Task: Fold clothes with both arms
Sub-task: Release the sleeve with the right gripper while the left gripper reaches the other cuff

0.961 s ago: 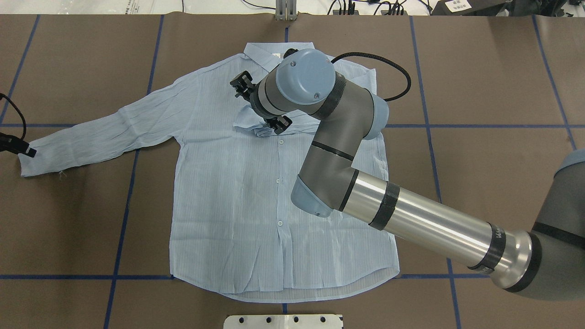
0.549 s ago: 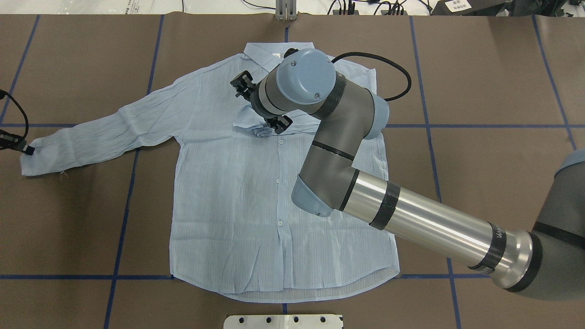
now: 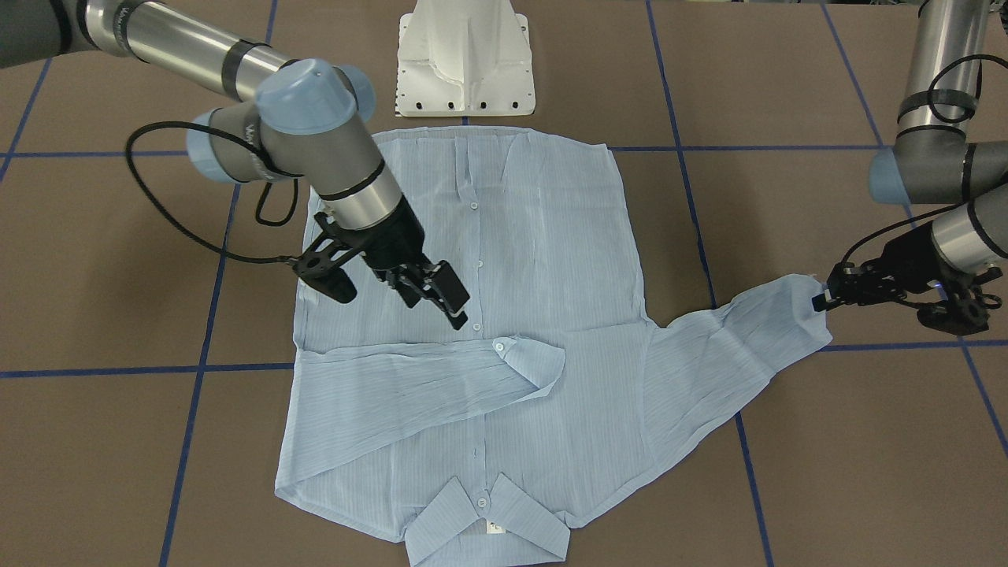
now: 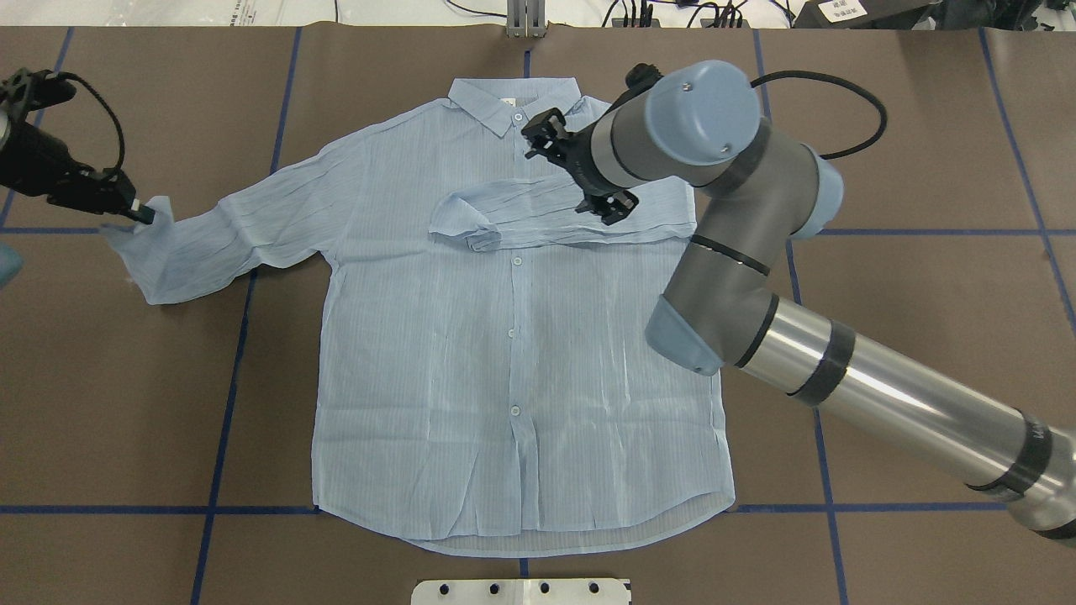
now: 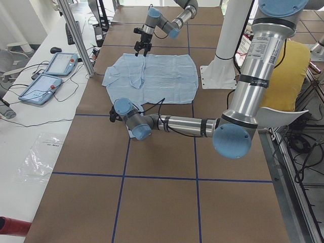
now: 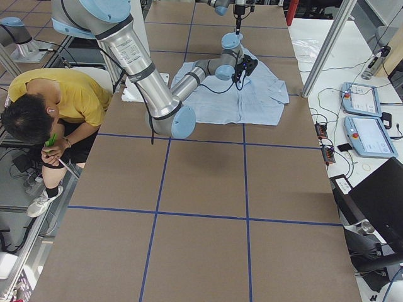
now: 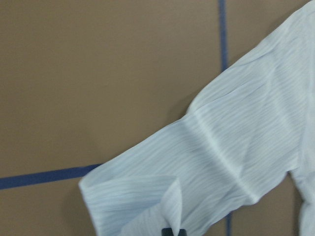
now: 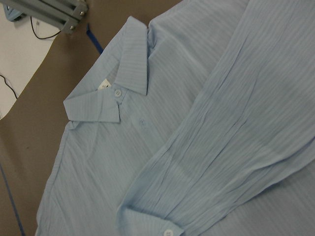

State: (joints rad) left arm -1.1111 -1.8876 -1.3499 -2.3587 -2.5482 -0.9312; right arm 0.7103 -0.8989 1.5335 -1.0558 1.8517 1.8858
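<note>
Overhead exterior | left tool (image 4: 139,213) clamps shirt cuff (image 4: 160,260) | right tool (image 4: 578,173) spread wide, tilted above folded sleeve (image 4: 530,214)

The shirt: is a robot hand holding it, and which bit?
The left gripper pinches the shirt by the cuff of its outstretched sleeve. The right gripper hangs open over the folded sleeve, holding nothing.

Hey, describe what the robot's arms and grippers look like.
Both the right arm and left arm are tubular: polished silver segments, dark grey joint housings, rounded light-blue caps, black bands around the tubes. A black cable loops off each wrist. The right gripper and left gripper are black two-finger pincers with open linkage frames. Small pale lettering near a right-arm joint is unreadable.
</note>
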